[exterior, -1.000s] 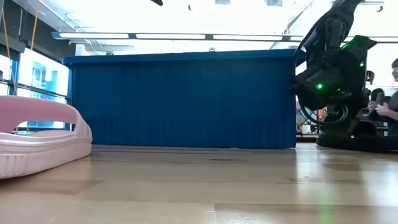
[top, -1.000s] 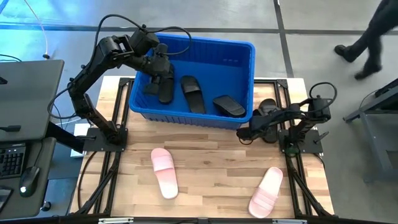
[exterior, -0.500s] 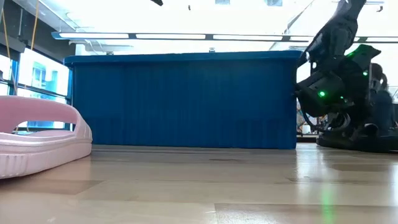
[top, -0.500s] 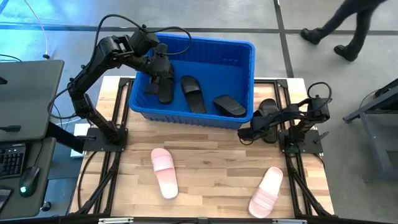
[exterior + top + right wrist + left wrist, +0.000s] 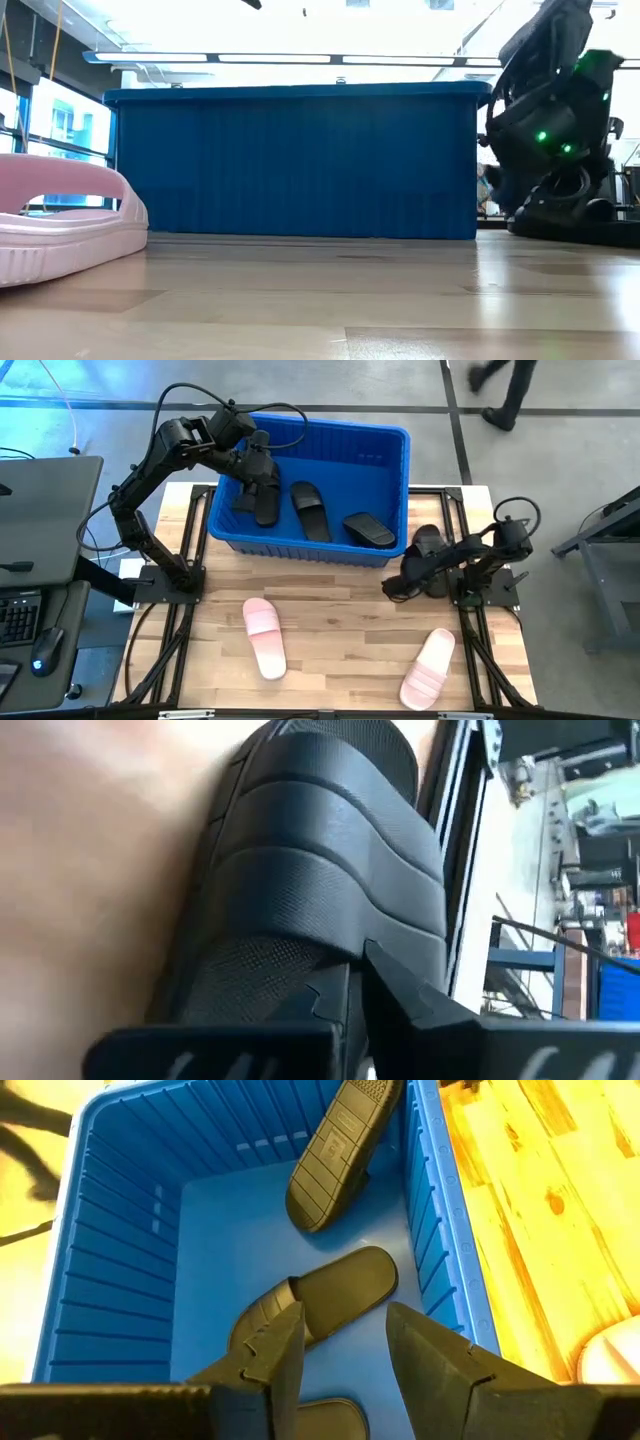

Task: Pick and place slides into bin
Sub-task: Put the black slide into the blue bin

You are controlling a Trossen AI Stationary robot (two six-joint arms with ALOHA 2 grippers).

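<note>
The blue bin [image 5: 385, 445] stands at the table's far middle with three black slides in it [image 5: 310, 510]. My left gripper [image 5: 345, 1360] hangs open over the bin's left part, above one of those slides [image 5: 325, 1295]. Another black slide [image 5: 428, 545] lies on the table right of the bin. My right gripper [image 5: 350, 1010] is down at it and shut on its strap. Two pale pink slides [image 5: 265, 638] [image 5: 428, 668] lie sole down near the table's front edge. My right gripper pinches the near edge of the black slide's ribbed strap [image 5: 335, 955] between its two fingers, which come in low, along the slide's length. Their tips hide the very spot. The slide lies on the wood tabletop.
The bin's tall wall [image 5: 290, 160] closes off the middle of the low view. One pink slide [image 5: 60, 225] lies close to that camera. A black metal frame rail [image 5: 455, 870] runs beside the black slide. A person walks on the floor beyond the table's far right [image 5: 500, 385].
My right gripper has shut, and its arm has shifted a little toward the table's near edge. My left arm has kept still over the bin. The person beyond the table has walked leftward.
</note>
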